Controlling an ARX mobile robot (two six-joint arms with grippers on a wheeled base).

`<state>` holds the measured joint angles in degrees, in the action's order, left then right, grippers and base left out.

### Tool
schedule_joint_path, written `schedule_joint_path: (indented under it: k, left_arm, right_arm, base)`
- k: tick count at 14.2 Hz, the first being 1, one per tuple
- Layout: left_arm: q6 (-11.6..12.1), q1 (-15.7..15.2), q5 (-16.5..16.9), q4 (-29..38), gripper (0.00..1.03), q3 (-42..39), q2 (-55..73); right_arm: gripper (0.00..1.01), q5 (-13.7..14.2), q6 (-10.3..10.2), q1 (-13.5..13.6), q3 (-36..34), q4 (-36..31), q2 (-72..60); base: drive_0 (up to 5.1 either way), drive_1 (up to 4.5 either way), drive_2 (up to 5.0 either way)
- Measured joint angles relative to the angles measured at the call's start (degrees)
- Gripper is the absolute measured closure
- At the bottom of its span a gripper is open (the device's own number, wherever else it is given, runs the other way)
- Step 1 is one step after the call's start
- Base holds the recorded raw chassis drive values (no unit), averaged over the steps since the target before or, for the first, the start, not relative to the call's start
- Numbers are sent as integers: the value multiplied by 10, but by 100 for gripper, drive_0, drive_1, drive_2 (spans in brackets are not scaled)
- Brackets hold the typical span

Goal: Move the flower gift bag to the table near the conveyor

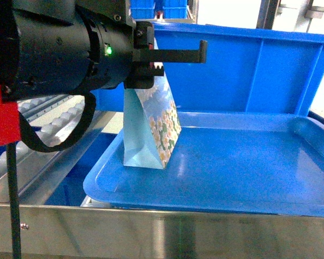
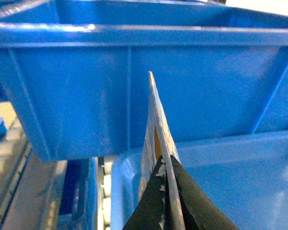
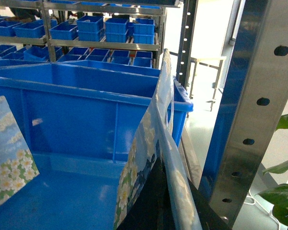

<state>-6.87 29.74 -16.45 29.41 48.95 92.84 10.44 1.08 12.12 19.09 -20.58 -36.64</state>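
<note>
A flower gift bag [image 1: 151,129], pale blue with white daisies, stands upright at the left end of the blue tray [image 1: 232,178]. My left gripper [image 1: 154,70] is shut on its top edge. In the left wrist view the black fingers [image 2: 156,196] pinch the thin bag edge [image 2: 156,120]. My right gripper [image 3: 175,179] is shut on the top of a second flower bag [image 3: 151,143] at the tray's right side. The first bag [image 3: 9,153] shows at the left of that view. The conveyor rollers [image 1: 54,121] slope along the left. A white table is in the background of the right wrist view.
A deep blue bin [image 1: 248,70] stands right behind the tray. A steel rack beam [image 1: 151,232] runs across the front, and a perforated steel post [image 3: 259,110] is close on the right. Shelves of blue bins [image 3: 86,33] and a plant [image 3: 285,167] lie beyond.
</note>
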Motion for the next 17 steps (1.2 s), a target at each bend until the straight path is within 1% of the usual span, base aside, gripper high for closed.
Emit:
schedule_joint_path:
  k: [1,2,4,5,6,7,9,11,13,15,16,17]
  left_arm:
    - [30,-7,-23,48,101,-13,-34]
    - [42,-14,-30,60,101,-17,-54]
    - [59,-33,-38,80,101,-41,-99]
    - [59,-47,-40,78,101,-62,-130]
    - [61,-62,-36,92,101,-83,-161]
    - [66,-71,-35,94,101,-99,-190]
    - [91,-86,-38,111,101,-143,-256]
    - [113,-102,-40,103,101,-193,-329]
    - [129,-121,-41,71,101,-234,-409]
    - [134,-136,-37,59,101,-251,-460]
    - [134,-137,-37,60,101,-251,-461]
    - [134,-137,-35,56,101,-251,-456]
  right_arm:
    - [99,0,0,0,0,0,0]
    - [99,0,0,0,0,0,0]
    - [99,0,0,0,0,0,0]
    - [99,0,0,0,0,0,0]
    - [99,0,0,0,0,0,0]
    - [99,0,0,0,0,0,0]
    - [99,0,0,0,0,0,0]
    - [99,0,0,0,0,0,0]
    - [99,0,0,0,0,0,0]
    - [99,0,0,0,0,0,0]
    - [99,0,0,0,0,0,0]
    - [99,0,0,0,0,0,0]
  base:
    - [0,0,0]
    - [0,0,0]
    - [0,0,0]
    - [0,0,0]
    - [0,0,0]
    - [0,0,0]
    - [0,0,0]
    - [0,0,0]
    - [0,0,0]
    - [0,0,0]
    - [0,0,0]
    - [-496,250,250]
